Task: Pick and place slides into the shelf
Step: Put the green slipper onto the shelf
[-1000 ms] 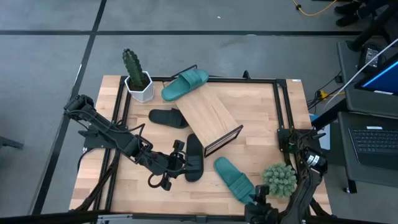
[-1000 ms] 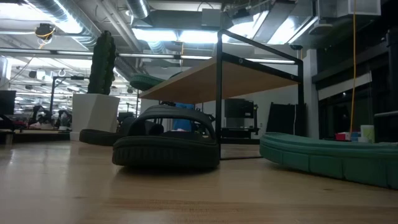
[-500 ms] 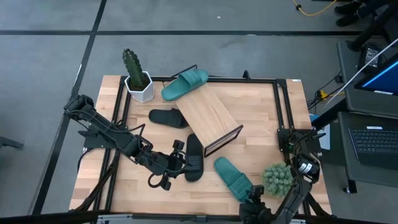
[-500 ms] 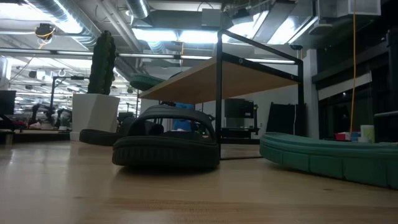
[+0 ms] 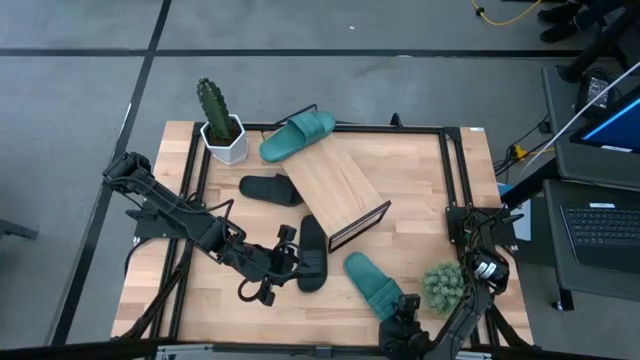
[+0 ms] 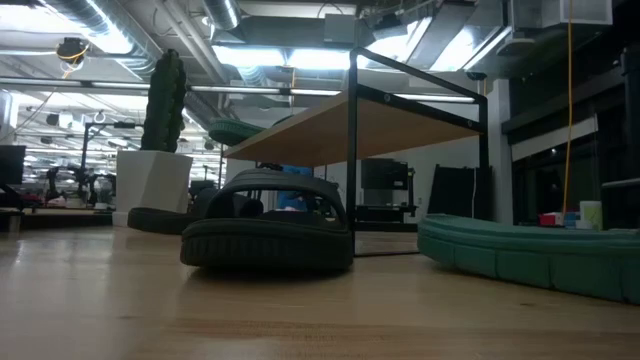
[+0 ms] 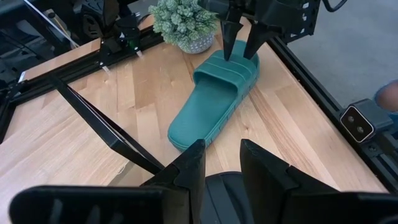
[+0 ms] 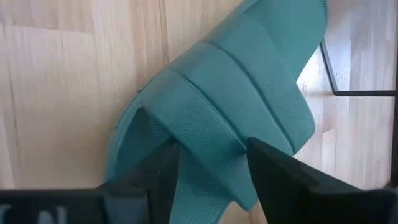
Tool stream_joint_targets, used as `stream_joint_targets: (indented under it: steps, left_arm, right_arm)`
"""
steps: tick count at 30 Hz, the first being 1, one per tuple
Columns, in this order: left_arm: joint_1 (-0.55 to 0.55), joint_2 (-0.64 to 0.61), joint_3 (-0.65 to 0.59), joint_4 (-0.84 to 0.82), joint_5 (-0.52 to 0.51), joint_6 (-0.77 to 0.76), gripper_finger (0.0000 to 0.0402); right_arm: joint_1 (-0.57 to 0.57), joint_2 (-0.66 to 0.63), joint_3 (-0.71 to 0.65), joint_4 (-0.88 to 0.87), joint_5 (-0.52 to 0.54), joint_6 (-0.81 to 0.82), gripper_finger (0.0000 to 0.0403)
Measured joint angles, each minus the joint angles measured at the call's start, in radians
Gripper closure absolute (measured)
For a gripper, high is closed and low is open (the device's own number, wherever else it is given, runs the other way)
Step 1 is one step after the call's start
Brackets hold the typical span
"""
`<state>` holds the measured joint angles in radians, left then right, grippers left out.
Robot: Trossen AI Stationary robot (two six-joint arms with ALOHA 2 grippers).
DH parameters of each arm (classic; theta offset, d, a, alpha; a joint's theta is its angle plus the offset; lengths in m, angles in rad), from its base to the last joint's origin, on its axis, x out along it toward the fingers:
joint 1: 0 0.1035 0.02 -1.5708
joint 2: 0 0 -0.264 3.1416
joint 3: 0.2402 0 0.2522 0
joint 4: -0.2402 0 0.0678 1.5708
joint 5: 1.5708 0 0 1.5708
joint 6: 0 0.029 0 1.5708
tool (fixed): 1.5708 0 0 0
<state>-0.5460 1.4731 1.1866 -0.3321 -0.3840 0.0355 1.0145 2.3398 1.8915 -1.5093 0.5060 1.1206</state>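
A black slide [image 5: 312,255] [image 6: 265,240] lies flat on the table near the shelf's [image 5: 335,190] low end. My left gripper [image 5: 292,257] [image 7: 221,165] hangs well above it, from the table's left. A teal slide [image 5: 375,285] [image 7: 214,99] lies sole down near the front right. My right gripper [image 5: 405,308] [image 7: 238,55] [image 8: 211,171] stands over its strap, open, pointing down, one finger on each side; whether it touches I cannot tell. A second black slide [image 5: 272,188] lies left of the shelf. A second teal slide [image 5: 297,135] rests at the shelf's far end. My left gripper is well above the black slide's left side [image 7: 224,186], coming level from the table's left. The fingers themselves hide part of the slide from above. The slide stays flat on the table.
A white pot with a cactus [image 5: 222,125] [image 6: 165,100] stands at the far left corner, and a small bushy plant [image 5: 445,285] [image 7: 183,22] at the near right beside the teal slide. A black metal frame [image 5: 455,180] borders the tabletop. Bare wood lies near the front left.
My right gripper has moved toward the table's left and toward the teal slide, ending over its strap. My left arm and all slides have stayed where they were.
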Motion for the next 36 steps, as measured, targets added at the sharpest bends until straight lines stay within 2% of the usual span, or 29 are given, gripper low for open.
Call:
stream_joint_targets:
  steps: [14, 21, 27, 31, 36]
  left_arm:
    - [0.000, 0.000, 0.000, 0.000, 0.000, 0.000, 0.0310]
    - [0.000, 0.000, 0.000, 0.000, 0.000, 0.000, 0.0310]
    - [0.000, 0.000, 0.000, 0.000, 0.000, 0.000, 0.0310]
    - [0.000, 0.000, 0.000, 0.000, 0.000, 0.000, 0.0310]
    - [0.000, 0.000, 0.000, 0.000, 0.000, 0.000, 0.0310]
  right_arm:
    - [0.000, 0.000, 0.000, 0.014, -0.001, 0.000, 0.0389]
    - [0.000, 0.000, 0.021, 0.005, -0.003, 0.001, 0.0399]
    - [-0.001, 0.000, 0.132, -0.064, 0.009, 0.005, 0.0401]
    - [0.001, 0.000, 0.207, -0.061, 0.059, -0.005, 0.0401]
    - [0.001, 0.000, 0.272, -0.061, 0.072, -0.026, 0.0402]
